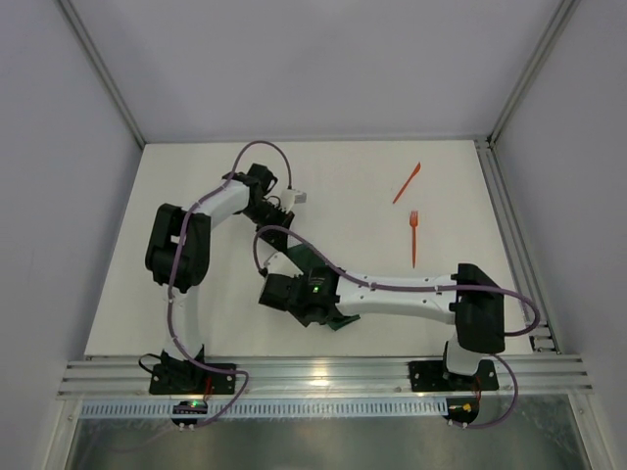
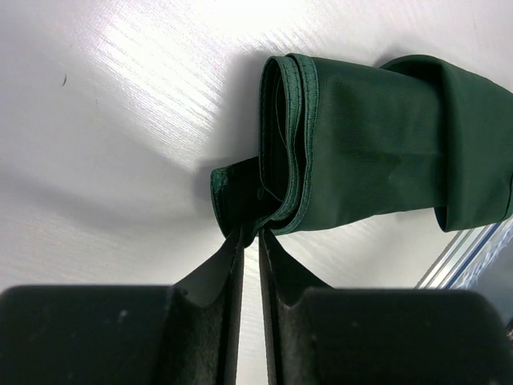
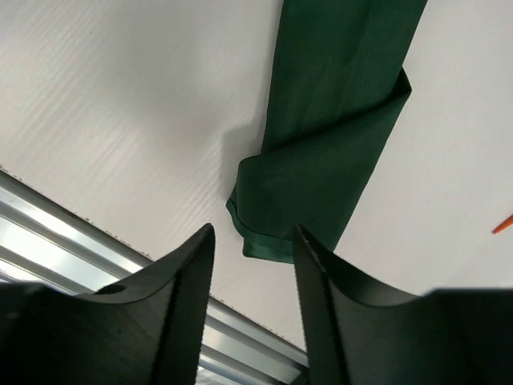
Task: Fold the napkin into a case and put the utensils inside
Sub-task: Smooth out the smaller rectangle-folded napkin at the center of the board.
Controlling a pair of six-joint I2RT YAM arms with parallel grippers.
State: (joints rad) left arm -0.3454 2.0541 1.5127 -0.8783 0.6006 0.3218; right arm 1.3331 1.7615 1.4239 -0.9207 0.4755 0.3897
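The napkin (image 2: pixel 377 136) lies on the white table, folded into a long, narrow, layered band of dark green. The tips of my left gripper (image 2: pixel 250 234) stand a thin slit apart at a small flap on the band's hemmed end, and table shows between the fingers. My right gripper (image 3: pixel 252 237) hangs open just short of the napkin's (image 3: pixel 337 120) other folded end, with nothing between its fingers. In the top view both arms hide part of the cloth. The orange knife-like piece (image 1: pixel 407 183) and the orange fork (image 1: pixel 413 238) lie apart from the cloth at the table's right rear.
An aluminium rail (image 3: pixel 72 241) runs along the table's near edge, close to the right gripper. Grey walls and a frame post (image 1: pixel 103 78) enclose the table (image 1: pixel 353 166). An orange tip (image 3: pixel 503 224) shows at the right edge of the right wrist view.
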